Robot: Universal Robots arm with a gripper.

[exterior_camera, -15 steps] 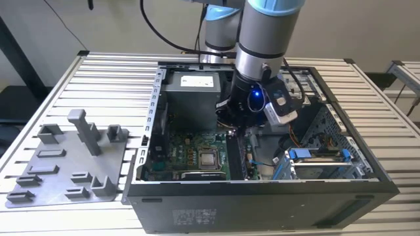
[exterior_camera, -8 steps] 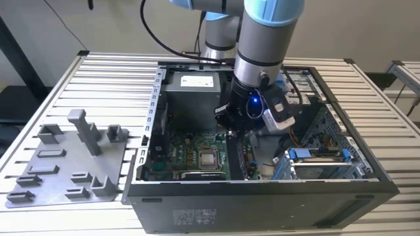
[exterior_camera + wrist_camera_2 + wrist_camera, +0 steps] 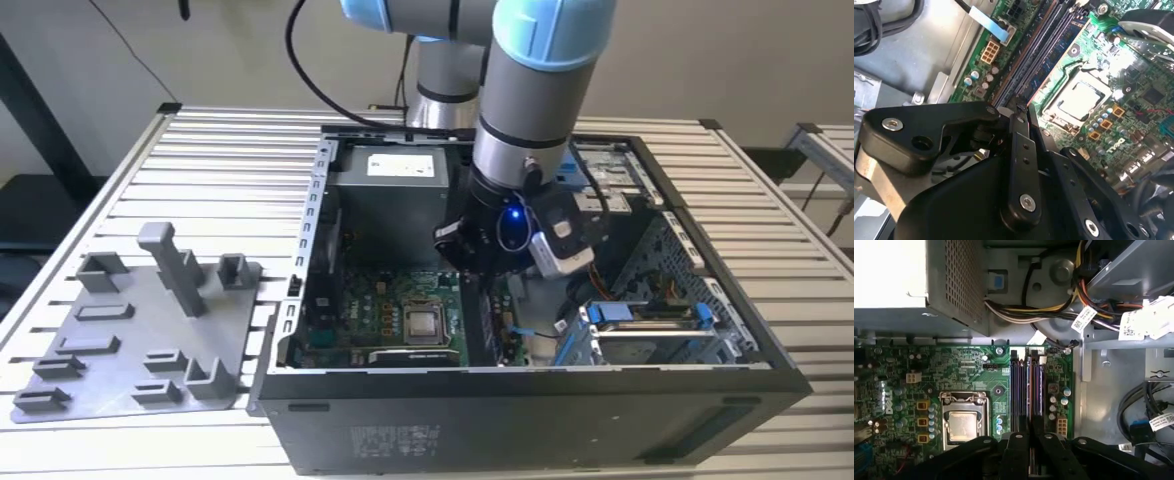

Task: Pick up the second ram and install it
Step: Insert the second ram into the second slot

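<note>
My gripper is low inside the open computer case, over the memory slots beside the processor socket. The second ram is a thin dark stick seen edge-on, standing along one slot and running away from the fingertips in both wrist views. The two black fingers are pressed close together on its middle, so the gripper is shut on it. Two bluish slots lie empty beside it. How deep the ram sits in its slot is hidden by the fingers.
The grey power supply and a bundle of cables crowd the space beyond the slots. A drive cage with blue clips stands at the exterior view's right. Outside the case, a grey fixture plate with a tall post lies on the slatted table.
</note>
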